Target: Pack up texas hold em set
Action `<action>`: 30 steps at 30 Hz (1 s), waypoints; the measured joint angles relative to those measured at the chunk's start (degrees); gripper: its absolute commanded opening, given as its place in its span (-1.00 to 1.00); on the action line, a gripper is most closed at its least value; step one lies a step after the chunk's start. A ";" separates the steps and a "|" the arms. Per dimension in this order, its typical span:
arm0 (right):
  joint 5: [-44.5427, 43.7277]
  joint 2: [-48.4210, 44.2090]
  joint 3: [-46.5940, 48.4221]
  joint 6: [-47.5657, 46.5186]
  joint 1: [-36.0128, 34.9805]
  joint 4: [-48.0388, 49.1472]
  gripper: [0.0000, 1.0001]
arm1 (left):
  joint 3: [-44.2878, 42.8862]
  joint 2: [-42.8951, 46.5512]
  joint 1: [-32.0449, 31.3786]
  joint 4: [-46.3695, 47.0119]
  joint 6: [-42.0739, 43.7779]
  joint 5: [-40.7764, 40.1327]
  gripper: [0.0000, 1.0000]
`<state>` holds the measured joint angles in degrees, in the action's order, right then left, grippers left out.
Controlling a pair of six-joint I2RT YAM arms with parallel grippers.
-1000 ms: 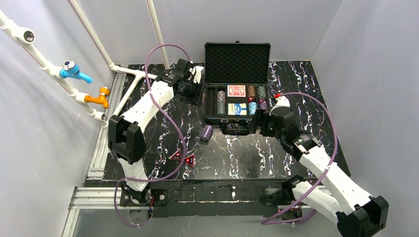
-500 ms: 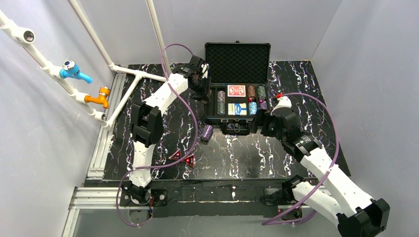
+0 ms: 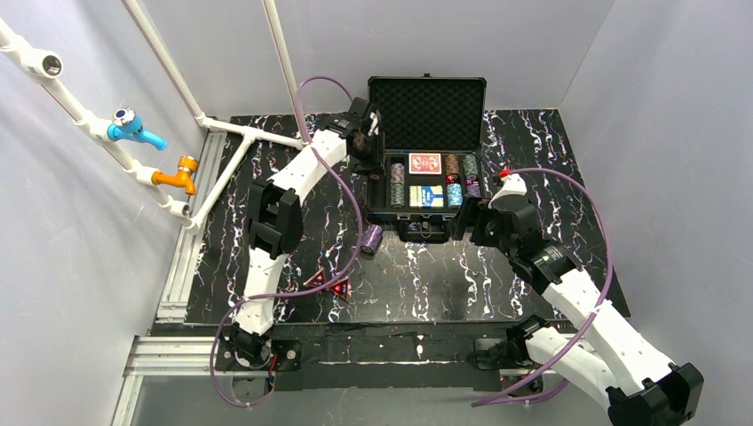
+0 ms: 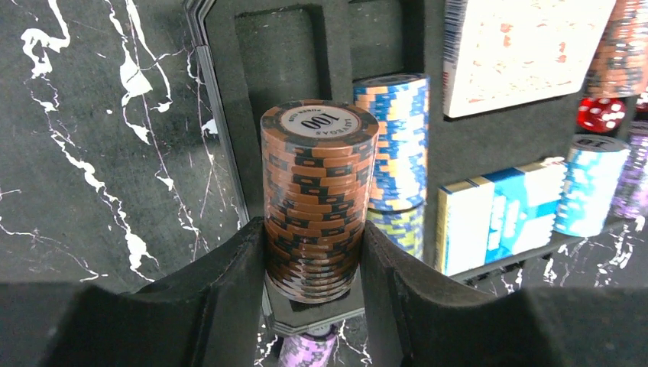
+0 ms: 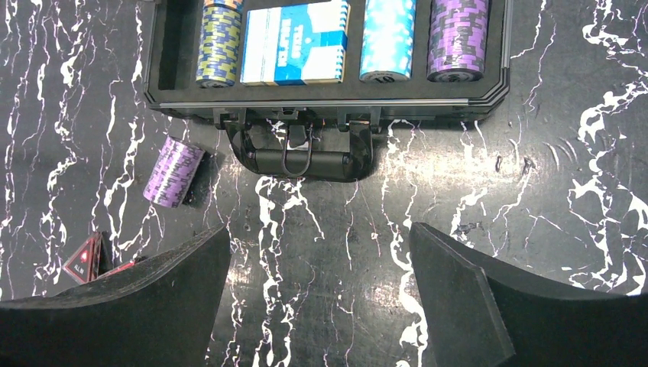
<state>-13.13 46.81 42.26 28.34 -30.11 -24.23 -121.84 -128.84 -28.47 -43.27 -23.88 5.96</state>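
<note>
The black case point(image 3: 424, 216) lies open at the back of the table, its foam lid point(image 3: 426, 99) upright. It holds a red deck point(image 3: 425, 163), a blue deck point(image 3: 427, 195) and several chip stacks. My left gripper point(image 3: 364, 146) is shut on an orange-and-black chip stack point(image 4: 317, 199) on its side and holds it over the empty slot at the case's left end point(image 4: 229, 115). My right gripper point(image 3: 463, 222) is open and empty point(image 5: 319, 237) just in front of the case handle point(image 5: 302, 159). A purple chip stack point(image 3: 371, 239) lies on its side on the table point(image 5: 174, 171). Two red triangles point(image 3: 328, 284) lie near the front.
A white pipe frame with a blue tap point(image 3: 133, 127) and an orange tap point(image 3: 180, 175) runs along the left side. Grey walls close in the table. A red die point(image 4: 600, 113) sits in the case. The left arm's purple cable loops over the table's left half.
My left gripper has moved right and back from beside the case to over its left end, carrying the orange chip stack. The right arm has barely moved.
</note>
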 measured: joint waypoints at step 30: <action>-0.07 -2.32 -0.92 0.00 0.00 -2.67 0.90 | -7.67 -5.05 -0.63 1.16 -2.73 -6.29 0.24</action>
<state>-13.19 44.49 41.34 28.34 -30.11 -26.89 -129.51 -133.88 -29.10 -42.11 -26.61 -0.34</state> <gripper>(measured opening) 0.948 0.602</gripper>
